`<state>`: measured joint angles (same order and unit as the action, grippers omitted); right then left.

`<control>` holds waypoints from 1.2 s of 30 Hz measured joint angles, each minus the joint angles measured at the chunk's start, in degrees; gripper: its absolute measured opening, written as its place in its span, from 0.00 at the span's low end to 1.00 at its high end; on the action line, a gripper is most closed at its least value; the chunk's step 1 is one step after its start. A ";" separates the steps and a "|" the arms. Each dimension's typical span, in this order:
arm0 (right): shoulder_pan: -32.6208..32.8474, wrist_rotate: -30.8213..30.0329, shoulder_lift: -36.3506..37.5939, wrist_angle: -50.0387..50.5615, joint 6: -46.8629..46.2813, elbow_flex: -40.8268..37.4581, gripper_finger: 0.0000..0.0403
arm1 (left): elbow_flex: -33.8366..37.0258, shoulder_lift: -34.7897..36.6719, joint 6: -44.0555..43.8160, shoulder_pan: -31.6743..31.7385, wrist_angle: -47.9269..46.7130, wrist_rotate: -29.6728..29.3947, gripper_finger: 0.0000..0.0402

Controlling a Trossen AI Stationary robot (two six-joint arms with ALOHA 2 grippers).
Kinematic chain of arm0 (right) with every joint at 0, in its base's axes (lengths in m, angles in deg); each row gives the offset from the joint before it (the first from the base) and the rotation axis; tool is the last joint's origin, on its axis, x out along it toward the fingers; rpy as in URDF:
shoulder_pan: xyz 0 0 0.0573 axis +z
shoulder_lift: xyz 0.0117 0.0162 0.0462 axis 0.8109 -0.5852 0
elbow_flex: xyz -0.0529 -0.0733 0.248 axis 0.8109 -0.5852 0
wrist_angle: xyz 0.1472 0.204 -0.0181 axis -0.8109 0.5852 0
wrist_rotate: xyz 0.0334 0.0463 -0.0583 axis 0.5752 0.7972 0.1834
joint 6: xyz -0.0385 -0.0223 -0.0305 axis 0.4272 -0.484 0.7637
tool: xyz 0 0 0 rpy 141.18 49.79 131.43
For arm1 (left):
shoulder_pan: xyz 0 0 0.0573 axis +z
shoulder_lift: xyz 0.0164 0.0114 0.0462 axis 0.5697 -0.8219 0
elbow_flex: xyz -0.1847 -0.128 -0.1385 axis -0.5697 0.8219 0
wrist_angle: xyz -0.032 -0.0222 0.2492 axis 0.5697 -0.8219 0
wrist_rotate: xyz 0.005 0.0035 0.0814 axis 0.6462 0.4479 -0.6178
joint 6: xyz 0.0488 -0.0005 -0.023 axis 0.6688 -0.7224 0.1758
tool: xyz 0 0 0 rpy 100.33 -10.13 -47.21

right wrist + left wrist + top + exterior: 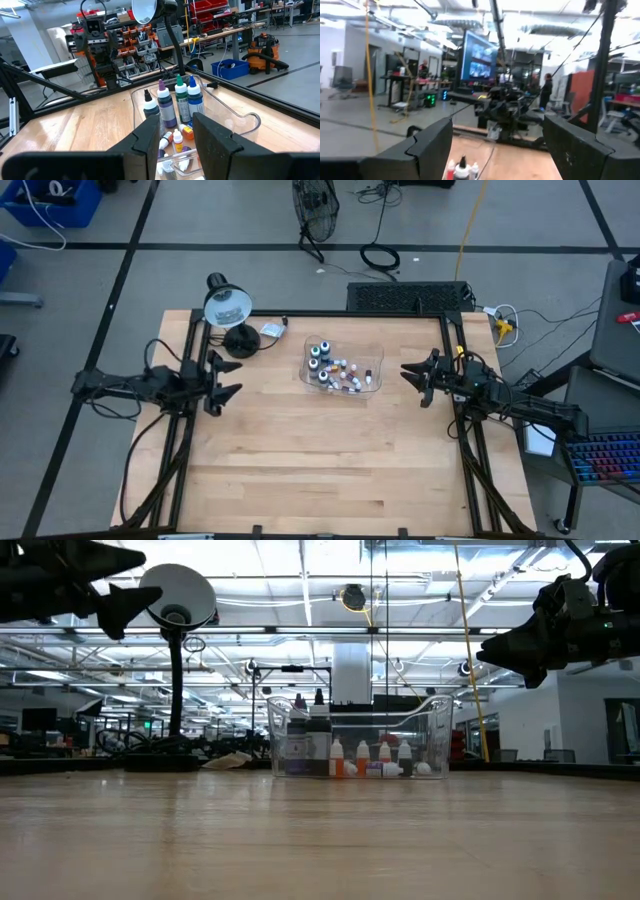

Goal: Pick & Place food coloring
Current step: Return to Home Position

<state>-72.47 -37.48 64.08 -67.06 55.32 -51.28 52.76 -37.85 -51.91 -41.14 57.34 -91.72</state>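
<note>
Both empty, my open left gripper [497, 131] and partly open right gripper [175, 127] flank the clear bin [252, 120] of upright food coloring bottles [335, 370], closer to my right

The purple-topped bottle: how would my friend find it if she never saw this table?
Find the wooden table, then the clear bin on it, beside the desk lamp. Four tall bottles stand inside among tiny ones. The purple-topped bottle stands between the black-topped bottle and the green-topped bottle, and is the only tall one capped purple.
</note>
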 joint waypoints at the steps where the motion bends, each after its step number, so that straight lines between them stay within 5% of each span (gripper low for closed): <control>1: 0.00 0.02 0.00 0.00 -0.02 0.02 0.26 | -0.14 0.00 -0.02 0.00 -1.02 -0.41 0.75; 12: 0.02 0.00 0.00 0.00 0.00 0.02 0.26 | -3.05 0.00 -3.40 0.00 -15.83 -0.54 0.78; 29: 0.02 0.00 0.00 0.00 -0.02 0.00 0.26 | 0.14 -0.02 -4.78 0.00 -16.25 4.25 0.77; 36: 0.00 0.01 -0.02 0.00 -0.02 0.01 0.26 | 0.03 -0.28 -4.06 0.04 -20.61 -1.68 0.79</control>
<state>-72.46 -37.47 64.06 -67.06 55.30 -51.27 52.79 -38.14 -55.96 -41.10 36.73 -93.39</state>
